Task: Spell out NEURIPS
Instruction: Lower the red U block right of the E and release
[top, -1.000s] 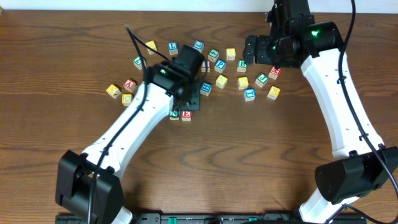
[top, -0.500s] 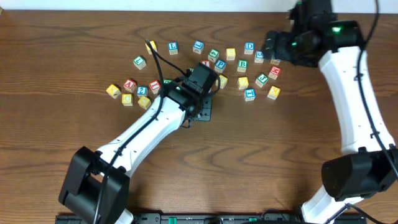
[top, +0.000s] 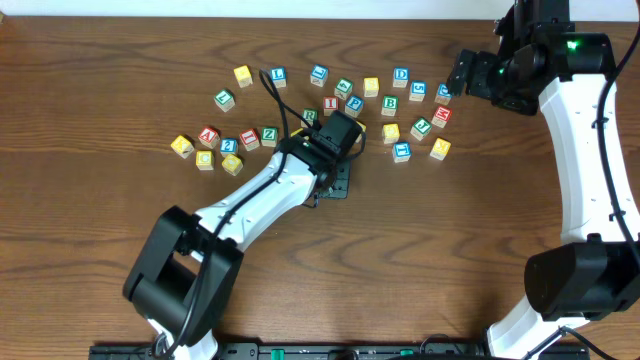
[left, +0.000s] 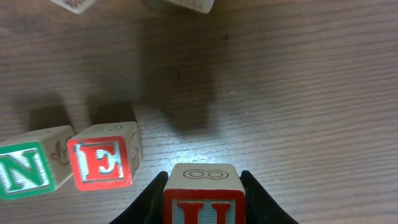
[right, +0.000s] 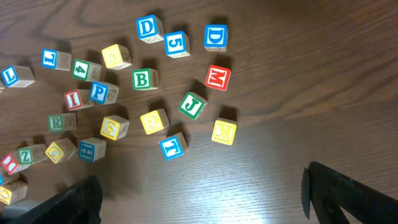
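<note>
- U cube (left: 204, 200): small square wooden block with pale raw-wood sides and fine grain. Its front face has a red frame and a red U on light blue, and the top face has an engraved figure-eight mark.
- left gripper (left: 204, 186): clamped tight on the U cube's two sides. The smooth black fingers (left: 146, 202) curve up around it.
- The U cube sits in line with the E cube (left: 102, 163), to its right in the wrist view, with a small gap and no contact. Can't tell if its base is on the table.
- E cube: red frame, red E on white, faint engraved drawing on its side face.
- N cube (left: 25, 171): just left of the E cube and almost touching it. Green frame and green letter, cut off by the picture edge.
- The other letters lie loose in the scatter: R cube (right: 56, 122) is green and I cube (right: 73, 99) is red. P cube (right: 98, 92) is blue and just beside the I cube, and the yellow S cube (right: 112, 127) is just below the P cube.
- right gripper (right: 202, 196): jaws spread fully wide with nothing between them, hanging over bare wood near the scatter's far-right end.
- Nearby non-task blocks of the same wood and painted faces: green B cube (right: 143, 79), red M cube (right: 218, 77), green J cube (right: 193, 104), yellow K cube (right: 224, 132).
- table (top: 480, 250): dark brown wood grain with a slight sheen.
</note>
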